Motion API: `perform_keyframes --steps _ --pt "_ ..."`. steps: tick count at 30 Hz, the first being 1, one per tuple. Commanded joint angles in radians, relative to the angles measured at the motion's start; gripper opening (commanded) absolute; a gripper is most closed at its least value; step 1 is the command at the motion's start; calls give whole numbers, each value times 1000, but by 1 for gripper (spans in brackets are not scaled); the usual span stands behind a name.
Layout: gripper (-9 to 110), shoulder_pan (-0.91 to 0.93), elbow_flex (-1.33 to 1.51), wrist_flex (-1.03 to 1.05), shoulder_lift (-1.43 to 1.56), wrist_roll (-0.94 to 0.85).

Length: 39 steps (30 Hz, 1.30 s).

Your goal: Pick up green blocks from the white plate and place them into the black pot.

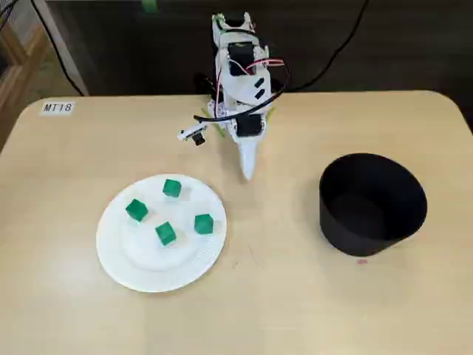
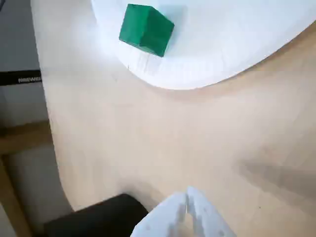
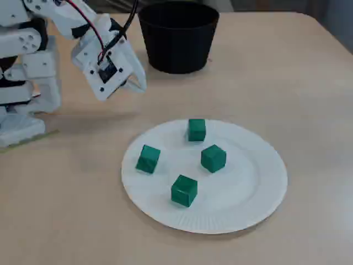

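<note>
- I see the end effector (image 1: 247, 174) hanging low over the bare surface (image 1: 295, 296), tip pointed down, between the white plate (image 1: 133, 259) and the black pot (image 1: 362, 229), and touching neither
- In the wrist view the two fingers (image 2: 202, 212) are pressed together with nothing between them
- Four green blocks (image 1: 165, 234) lie on the plate, spread loosely about its middle, none touching another
- The wrist view catches one green block (image 2: 146, 29) near the plate's rim (image 2: 237, 39), well apart from the fingertips
- The pot stands upright to the right of the plate in a fixed view, clear of it; I can see no block inside
- In another fixed view the pot (image 3: 176, 44) sits behind the end effector (image 3: 140, 83), and the plate (image 3: 248, 187) lies in front
- A label reading MT18 (image 1: 58, 107) is stuck at the far left corner of the surface
</note>
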Motion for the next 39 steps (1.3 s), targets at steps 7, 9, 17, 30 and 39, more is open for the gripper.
perform_keyframes --steps 7,9,17,30,39 --pt "-2 160 -933 109 -601 58" --pt "-2 160 -933 109 -600 58" --pt "-2 161 -933 110 -600 57" --pt "7 360 -1278 342 -1086 54" --pt "-2 555 -1480 515 -1508 67"
